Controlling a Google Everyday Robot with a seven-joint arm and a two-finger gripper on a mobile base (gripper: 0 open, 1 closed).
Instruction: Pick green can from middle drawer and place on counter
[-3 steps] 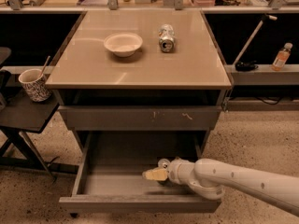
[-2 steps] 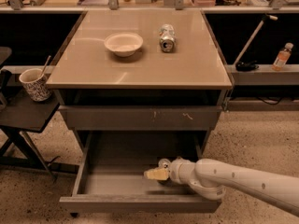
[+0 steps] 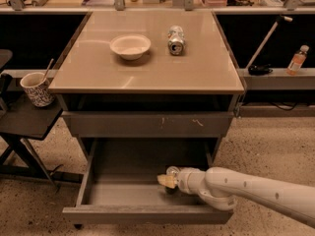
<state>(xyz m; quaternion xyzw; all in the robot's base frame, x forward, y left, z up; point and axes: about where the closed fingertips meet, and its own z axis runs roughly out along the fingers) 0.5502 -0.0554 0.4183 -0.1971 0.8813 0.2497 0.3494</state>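
camera view: the robot's white arm (image 3: 256, 193) reaches in from the lower right of the frame, and its gripper (image 3: 165, 181) sits low inside the open middle drawer (image 3: 147, 214), right of the drawer's centre and close to the plain front panel. the gripper is closing, but whether it is grasping anything cannot be told. the green can cannot be made out, since the drawer floor under the gripper is hidden.

above the open drawer is a shut drawer front with pale scratch marks (image 3: 147, 124). higher up, the glossy tan counter (image 3: 147, 75) carries a shallow white bowl (image 3: 130, 46) and, just to its right, a silver-grey can (image 3: 175, 39) lying on its side with its end toward the camera.

at the left edge a patterned cup (image 3: 37, 88) with a stirrer stands on a dark side table (image 3: 24, 119). a small bottle (image 3: 297, 60) stands on a ledge at the far right.
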